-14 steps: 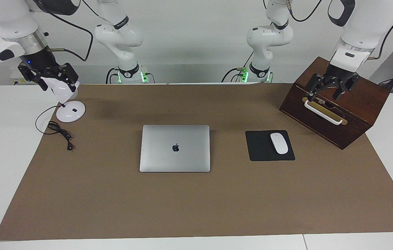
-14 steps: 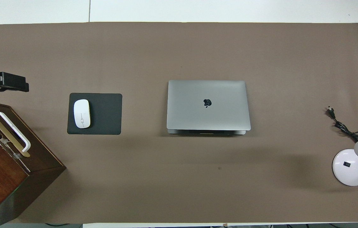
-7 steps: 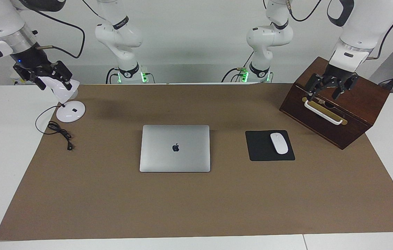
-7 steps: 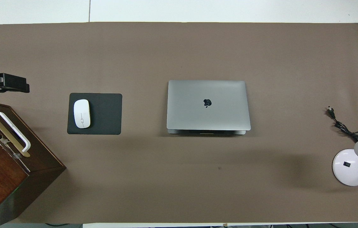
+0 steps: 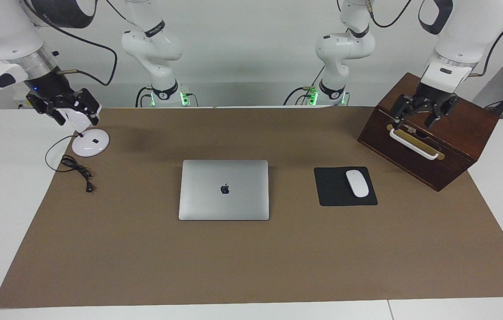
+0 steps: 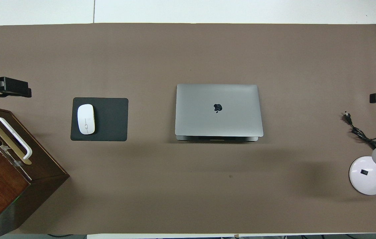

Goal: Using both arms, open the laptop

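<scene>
- No step on the laptop (image 5: 224, 190) has been started: it lies shut and flat at the middle of the brown mat (image 5: 251, 258) on the counter (image 5: 7, 200), apple logo up, with both arms well apart from it.
- The left gripper (image 5: 421, 116) is held high over the mat beside the wooden box (image 5: 456, 146) at the left arm's end of the counter, clear of its white handle (image 5: 413, 143); the jaws are spread and nothing is held between them.
- The right gripper (image 5: 70, 112) is held over the white desk lamp (image 5: 87, 133) at the right arm's end, right at the lamp's head (whether it touches cannot be told); its jaws are fully open.
- In the overhead view only the grippers' dark tips show at the two side edges.
- The approach is judged to be the step in hand: both grippers would have to be brought in over the laptop, one to steady the base, one to lift the lid's edge.
- A black mouse pad (image 5: 336, 189) with a white mouse (image 5: 357, 183) lies beside the laptop, toward the left arm's end.
</scene>
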`<move>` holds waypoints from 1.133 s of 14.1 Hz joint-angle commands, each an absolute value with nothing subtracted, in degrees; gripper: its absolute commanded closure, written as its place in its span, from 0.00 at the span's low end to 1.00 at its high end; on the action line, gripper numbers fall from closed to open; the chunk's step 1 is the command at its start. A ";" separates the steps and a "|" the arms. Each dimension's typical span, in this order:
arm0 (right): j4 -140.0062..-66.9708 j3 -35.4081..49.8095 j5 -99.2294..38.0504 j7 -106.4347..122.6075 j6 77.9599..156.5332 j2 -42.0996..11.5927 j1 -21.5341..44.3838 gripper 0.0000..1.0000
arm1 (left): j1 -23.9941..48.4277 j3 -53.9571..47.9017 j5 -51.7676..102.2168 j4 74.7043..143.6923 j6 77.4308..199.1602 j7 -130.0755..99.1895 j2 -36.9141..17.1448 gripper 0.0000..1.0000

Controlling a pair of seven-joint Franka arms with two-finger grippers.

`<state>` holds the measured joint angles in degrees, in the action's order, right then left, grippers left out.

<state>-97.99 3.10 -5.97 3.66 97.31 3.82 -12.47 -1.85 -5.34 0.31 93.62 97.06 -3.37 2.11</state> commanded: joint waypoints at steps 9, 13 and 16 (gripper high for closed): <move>-117.75 3.25 -23.81 -21.68 119.59 10.62 -6.61 0.00 | -1.58 -5.54 0.00 95.98 98.61 -3.78 3.78 0.00; -125.14 3.25 -25.49 -31.10 129.62 13.44 0.42 0.00 | -1.58 -5.45 0.09 95.71 98.79 -3.96 3.78 0.00; -130.15 3.25 -27.77 -38.73 135.16 15.99 5.34 0.00 | -1.67 -5.54 0.09 95.98 99.32 -3.87 3.78 0.00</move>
